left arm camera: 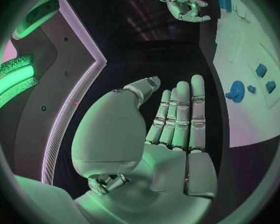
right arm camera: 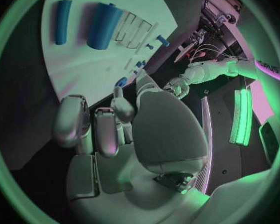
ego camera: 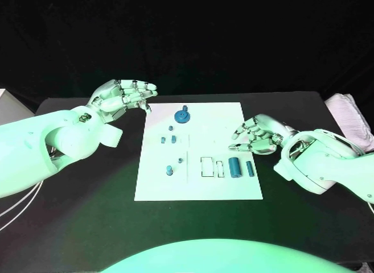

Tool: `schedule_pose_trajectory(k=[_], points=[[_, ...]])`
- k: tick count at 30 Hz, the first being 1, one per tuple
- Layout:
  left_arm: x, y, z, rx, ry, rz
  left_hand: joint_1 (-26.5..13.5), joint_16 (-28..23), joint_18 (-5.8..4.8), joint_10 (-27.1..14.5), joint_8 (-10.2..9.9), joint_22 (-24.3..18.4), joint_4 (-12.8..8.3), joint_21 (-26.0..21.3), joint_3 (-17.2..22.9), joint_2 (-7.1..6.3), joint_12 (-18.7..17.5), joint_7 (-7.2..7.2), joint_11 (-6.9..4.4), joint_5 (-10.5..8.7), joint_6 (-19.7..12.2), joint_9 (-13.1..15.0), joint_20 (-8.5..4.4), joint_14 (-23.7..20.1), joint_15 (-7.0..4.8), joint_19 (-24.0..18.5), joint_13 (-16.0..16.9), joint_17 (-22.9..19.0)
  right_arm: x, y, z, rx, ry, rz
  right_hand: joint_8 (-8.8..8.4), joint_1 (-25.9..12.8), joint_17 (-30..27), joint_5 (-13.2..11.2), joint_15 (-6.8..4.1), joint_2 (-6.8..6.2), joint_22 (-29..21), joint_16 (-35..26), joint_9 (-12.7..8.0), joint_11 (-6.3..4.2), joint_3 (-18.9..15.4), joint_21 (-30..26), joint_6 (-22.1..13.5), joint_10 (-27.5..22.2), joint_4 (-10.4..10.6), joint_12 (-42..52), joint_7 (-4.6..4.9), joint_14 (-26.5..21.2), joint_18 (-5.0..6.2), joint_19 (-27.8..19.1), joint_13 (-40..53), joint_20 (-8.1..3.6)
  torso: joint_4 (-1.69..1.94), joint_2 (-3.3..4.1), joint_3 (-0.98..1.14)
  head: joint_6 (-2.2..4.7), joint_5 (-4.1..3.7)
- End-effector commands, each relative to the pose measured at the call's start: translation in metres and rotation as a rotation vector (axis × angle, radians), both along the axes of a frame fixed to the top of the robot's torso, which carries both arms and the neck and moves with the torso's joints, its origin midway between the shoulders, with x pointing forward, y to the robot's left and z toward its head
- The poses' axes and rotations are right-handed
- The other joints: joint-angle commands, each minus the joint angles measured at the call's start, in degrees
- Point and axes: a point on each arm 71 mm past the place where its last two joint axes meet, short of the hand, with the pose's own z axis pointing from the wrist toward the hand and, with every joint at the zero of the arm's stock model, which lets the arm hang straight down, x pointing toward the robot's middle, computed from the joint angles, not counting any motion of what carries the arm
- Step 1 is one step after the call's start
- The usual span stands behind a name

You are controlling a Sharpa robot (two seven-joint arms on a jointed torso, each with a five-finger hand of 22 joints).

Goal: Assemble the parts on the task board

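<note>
Nearest me on the task board [ego camera: 162, 190] lie two blue cylinders [ego camera: 234, 167], just beside my right hand [ego camera: 259, 135], which sits at the board's right edge, fingers curled in, gripping nothing. Farther along, small blue parts [ego camera: 168, 139] dot the board's left half. Farthest, the round blue part [ego camera: 182, 116] lies near my left hand [ego camera: 123, 95], hovering off the far left corner, fingers loosely bent, empty.

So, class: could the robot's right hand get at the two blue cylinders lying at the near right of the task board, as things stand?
Probably yes. The right hand hovers at the task board's right edge, holding nothing, and the two blue cylinders lie just nearer the robot with nothing between. The left hand is far off.
</note>
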Motion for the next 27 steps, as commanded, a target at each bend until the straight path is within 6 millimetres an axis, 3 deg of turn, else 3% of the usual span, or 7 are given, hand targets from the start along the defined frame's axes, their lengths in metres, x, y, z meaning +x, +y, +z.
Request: schedule_pose_trajectory(k=[1,7,9,17,27], points=[[-0.001,-0.002,0.0,-0.013,0.0,-0.017,0.21,-0.35,0.78,-0.27,0.23,-0.05,0.18,-0.38,-0.27,0.21,-0.19,0.4,-0.07,0.18,-0.06,-0.09,0.27,-0.24,-0.04,-0.04,-0.06,-0.09,-0.007,-0.007,-0.007,-0.047,0.081,-0.021,1.58,-0.97,3.67,0.02,-0.19,0.97,2.24,1.58,0.38,-0.19,-1.57,2.36,0.21,1.86,0.11,4.58,-0.42,3.76,-0.95,1.7,6.2,-0.13,-0.07,-0.06,-0.04,-0.19,-0.35],[-0.002,-0.001,0.0,-0.013,0.001,-0.016,0.25,-0.38,0.78,-0.28,0.25,-0.07,0.16,-0.42,-0.27,0.2,-0.19,0.38,-0.07,0.18,-0.05,-0.09,0.28,-0.29,-0.03,-0.07,-0.08,-0.1,-0.016,-0.011,-0.014,-0.119,0.093,-0.017,3.12,-3.8,7.61,0.84,-0.37,1.71,5.24,3.17,0.71,-0.5,-3.7,5.54,0.75,3.48,0.31,7.24,-0.78,4.42,-1.54,2.29,10.23,-0.26,-0.3,0.0,-0.05,-0.27,-0.48],[-0.002,-0.001,0.0,-0.013,0.001,-0.017,0.25,-0.38,0.78,-0.28,0.25,-0.07,0.16,-0.42,-0.27,0.2,-0.19,0.38,-0.07,0.18,-0.05,-0.09,0.28,-0.29,-0.03,-0.07,-0.08,-0.1,-0.021,-0.009,-0.019,-0.14,0.101,-0.013,3.51,-4.9,8.51,3.46,-0.43,2.16,6.02,3.51,0.75,-0.58,-5.13,6.33,0.86,3.76,0.23,7.59,-0.9,4.56,-1.69,2.39,10.99,-0.31,-0.26,0.05,-0.01,-0.37,-0.53],[-0.003,-0.001,0.0,-0.013,0.002,-0.018,0.25,-0.4,0.78,-0.29,0.26,-0.08,0.17,-0.44,-0.28,0.2,-0.19,0.38,-0.06,0.18,-0.04,-0.09,0.29,-0.31,-0.03,-0.08,-0.09,-0.1,-0.023,-0.004,-0.029,-0.189,0.134,-0.028,4.69,-6.78,11.19,2.71,-0.69,3.07,8.1,4.5,0.96,-0.95,-7.44,8.57,1.95,5.6,0.29,9.94,-1.37,5.06,-2.12,2.84,14.2,-0.48,0.01,0.07,-0.14,-0.25,-0.7],[-0.003,-0.001,0.0,-0.012,0.003,-0.018,0.2,-0.42,0.78,-0.3,0.29,-0.1,0.25,-0.48,-0.27,0.29,-0.18,0.38,-0.06,0.22,-0.02,-0.08,0.3,-0.34,-0.02,-0.11,-0.11,-0.1,-0.024,0.003,-0.037,-0.235,0.151,-0.017,5.2,-7.89,11.7,2.35,-0.82,2.93,8.67,4.69,1.04,-1.11,-8.38,9.14,2.35,5.6,0.33,9.87,-1.57,5.14,-2.23,2.93,14.36,-0.59,-0.14,0.09,-0.06,-0.52,-0.36]])
